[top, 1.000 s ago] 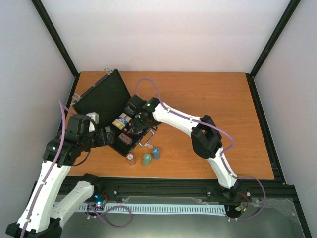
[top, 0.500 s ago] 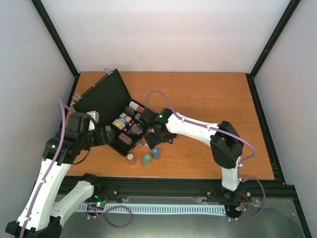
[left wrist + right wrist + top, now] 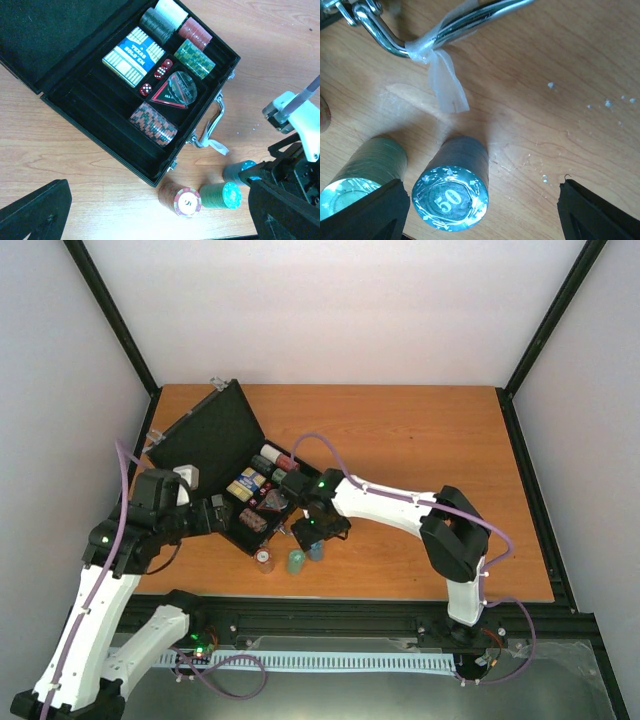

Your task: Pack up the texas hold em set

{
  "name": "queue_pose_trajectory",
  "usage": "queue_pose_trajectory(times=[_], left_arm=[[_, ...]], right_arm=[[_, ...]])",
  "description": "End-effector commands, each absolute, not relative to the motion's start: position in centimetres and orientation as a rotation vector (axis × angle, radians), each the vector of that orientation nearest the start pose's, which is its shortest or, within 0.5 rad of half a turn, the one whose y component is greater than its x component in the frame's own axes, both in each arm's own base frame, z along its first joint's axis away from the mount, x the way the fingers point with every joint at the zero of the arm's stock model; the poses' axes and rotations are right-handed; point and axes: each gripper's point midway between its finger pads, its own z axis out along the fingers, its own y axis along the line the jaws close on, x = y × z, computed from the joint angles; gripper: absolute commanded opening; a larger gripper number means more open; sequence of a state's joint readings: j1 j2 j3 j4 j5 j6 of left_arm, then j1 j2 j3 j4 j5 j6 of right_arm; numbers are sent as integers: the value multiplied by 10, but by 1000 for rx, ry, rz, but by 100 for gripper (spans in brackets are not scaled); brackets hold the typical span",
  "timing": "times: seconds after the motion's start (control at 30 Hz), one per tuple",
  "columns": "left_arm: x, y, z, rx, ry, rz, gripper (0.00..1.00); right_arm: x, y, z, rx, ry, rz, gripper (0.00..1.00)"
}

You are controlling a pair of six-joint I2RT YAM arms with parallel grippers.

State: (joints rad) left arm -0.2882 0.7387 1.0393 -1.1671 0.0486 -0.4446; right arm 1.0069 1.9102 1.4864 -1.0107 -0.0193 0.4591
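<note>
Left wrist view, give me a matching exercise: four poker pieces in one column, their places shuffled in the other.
Things:
1. blue-and-white card deck
2. red dice
3. blue chip stack marked 50
4. red chip stack marked 5

Places:
A. on the wooden table, by the case's front corner
B. in the black case, next to the lid hinge
C. on the table, under the open right end effector
D. in the case, beside the black triangle

Pairs: 1-B, 2-D, 3-C, 4-A
</note>
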Motion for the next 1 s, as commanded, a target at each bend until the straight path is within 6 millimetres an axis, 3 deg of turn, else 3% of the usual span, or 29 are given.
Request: queue_pose_trajectory(times=[0.0,0.27,0.6,0.73,0.83,0.97], left_arm=[[184,-64,239,-158,2447,-387,100],[180,-62,238,-169,2448,-387,100],[179,-62,240,-168,2442,-387,100],[178,-62,242,-165,2438,-390,100],[178,-62,248,-160,2431,-391,100],[180,-61,264,-149,2411,-383,100]], right_arm=[[193,334,72,-858,2941,200,81],[179,339,62,-894,2961,222,77],[177,334,54,-878,2989,192,43],[178,333,52,-866,2991,175,40],[182,335,58,-857,2973,174,37],[199,344,84,-839,2888,174,37]])
